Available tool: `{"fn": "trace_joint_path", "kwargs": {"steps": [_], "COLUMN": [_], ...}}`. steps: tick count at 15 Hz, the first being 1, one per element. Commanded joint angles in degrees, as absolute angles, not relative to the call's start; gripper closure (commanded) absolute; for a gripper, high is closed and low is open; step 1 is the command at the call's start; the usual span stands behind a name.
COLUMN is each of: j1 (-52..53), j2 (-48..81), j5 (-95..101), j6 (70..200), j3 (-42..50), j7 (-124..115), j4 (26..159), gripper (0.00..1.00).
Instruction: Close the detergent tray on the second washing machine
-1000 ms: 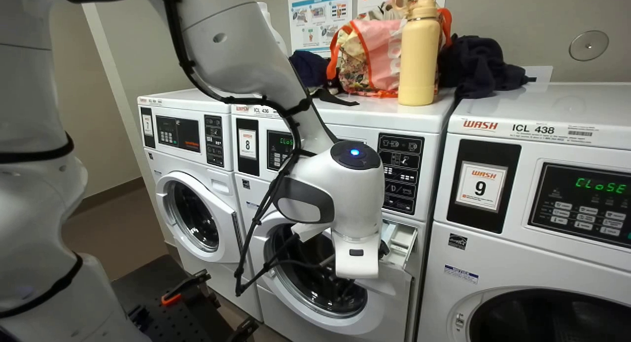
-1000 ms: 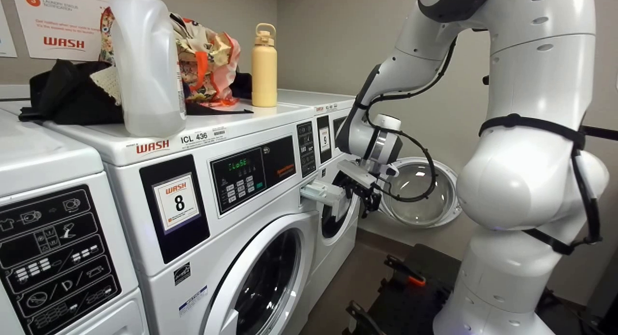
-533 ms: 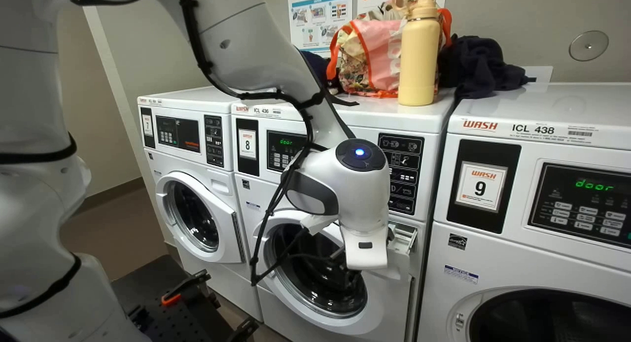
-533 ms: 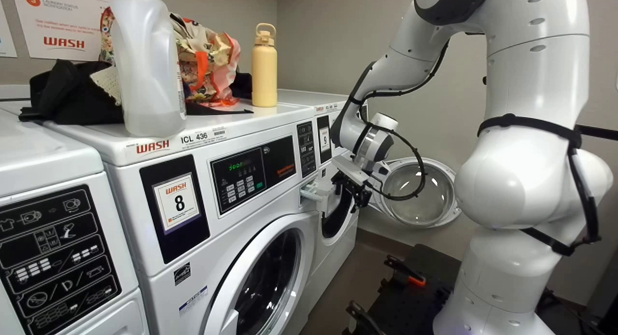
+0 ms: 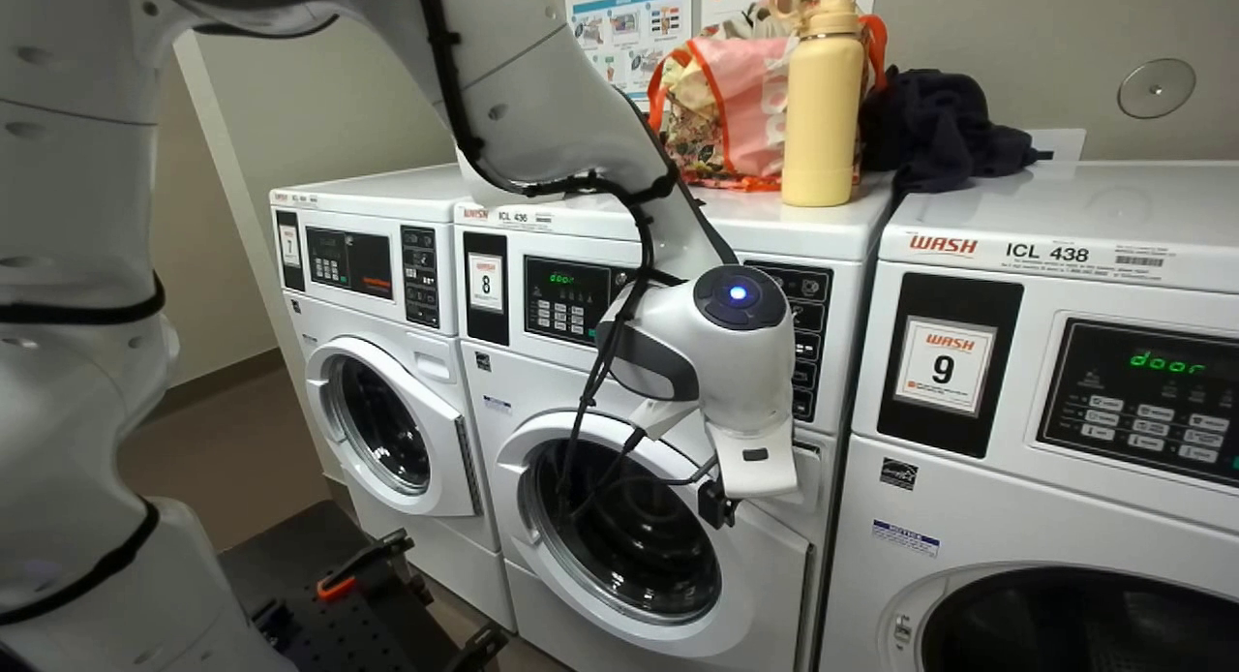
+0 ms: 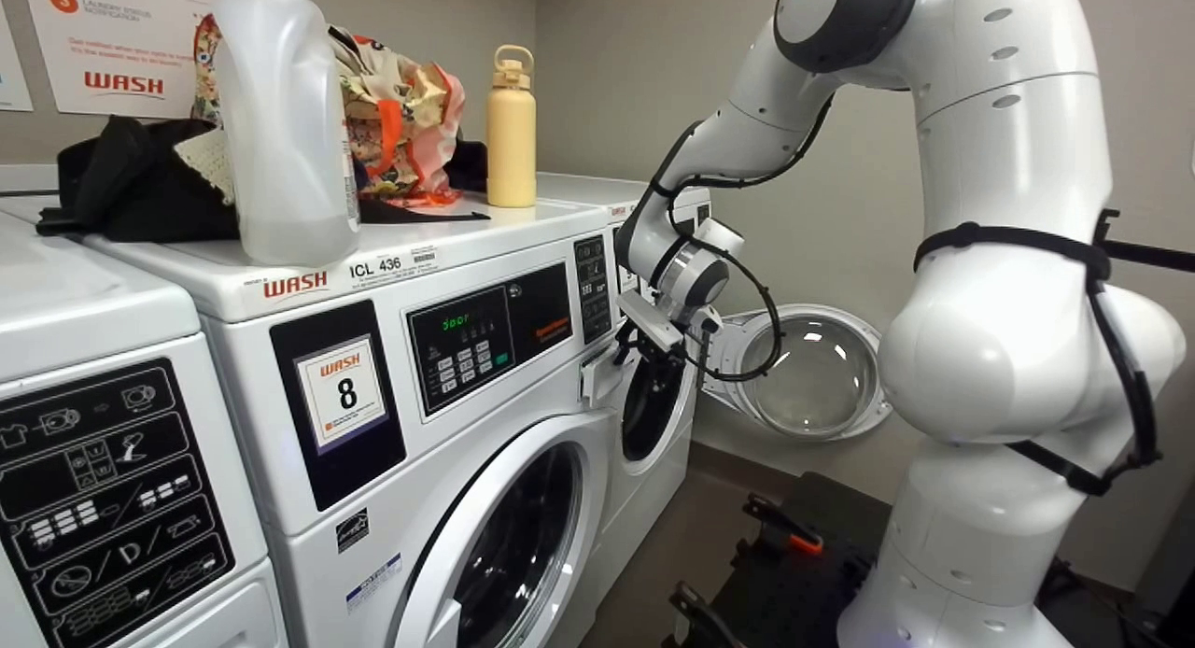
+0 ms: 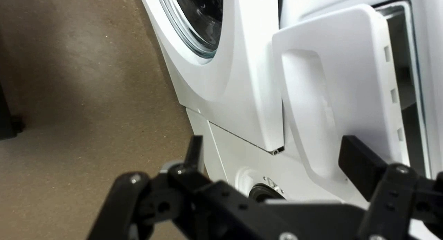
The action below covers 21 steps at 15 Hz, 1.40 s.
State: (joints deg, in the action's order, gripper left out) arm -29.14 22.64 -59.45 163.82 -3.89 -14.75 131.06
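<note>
Second washing machine (image 6: pixel 448 443): a white box with a round glass door (image 6: pixel 518 536), being seen between machine 7 (image 5: pixel 373 316) and machine 9 (image 5: pixel 1016 517) in both exterior views; "door" is being shown in green on its dark panel (image 6: pixel 490 335).
Robot arm (image 6: pixel 990 331): big and white, being held bent, with its far end in front of this machine.
Open door (image 6: pixel 808 373): round, being seen swung wide past the arm's end.
Bag (image 5: pixel 740 106): pink and flowery, being held up by the top of the second washing machine.
Yellow bottle (image 5: pixel 823 115): being stood upright near the bag.
Gripper (image 7: pixel 273 143): two black fingers (image 7: pixel 197 153), being held wide apart.
Detergent tray (image 7: pixel 349 77): small and white, being held almost all the way in, above and right of the round glass door; a dark gap is being left along its edge. One finger is being seen in front of its face in the wrist view; touching cannot be told.
</note>
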Motion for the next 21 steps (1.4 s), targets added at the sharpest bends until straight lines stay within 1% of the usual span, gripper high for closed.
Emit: {"fn": "trace_joint_path", "kwargs": {"steps": [1, 7, 12, 15, 16, 21], "j1": [-30.1, -30.0, -28.7, -26.8, -22.0, -14.6], "j2": [26.0, 28.5, 26.2, 24.9, 24.0, 17.0], "j5": [-62.9, -64.4, -61.5, -58.2, -59.5, -56.3], "j6": [165.0, 164.9, 164.5, 165.2, 164.1, 166.0], "j3": [-5.8, -6.4, -4.1, -1.6, 3.5, 10.2], "j7": [-11.5, -9.7, -12.6, -16.3, -16.1, -16.1], "j4": [127.2, 124.4, 127.4, 130.0, 130.8, 138.1], "gripper": [0.00, 0.00, 0.00, 0.00, 0.00, 0.00]}}
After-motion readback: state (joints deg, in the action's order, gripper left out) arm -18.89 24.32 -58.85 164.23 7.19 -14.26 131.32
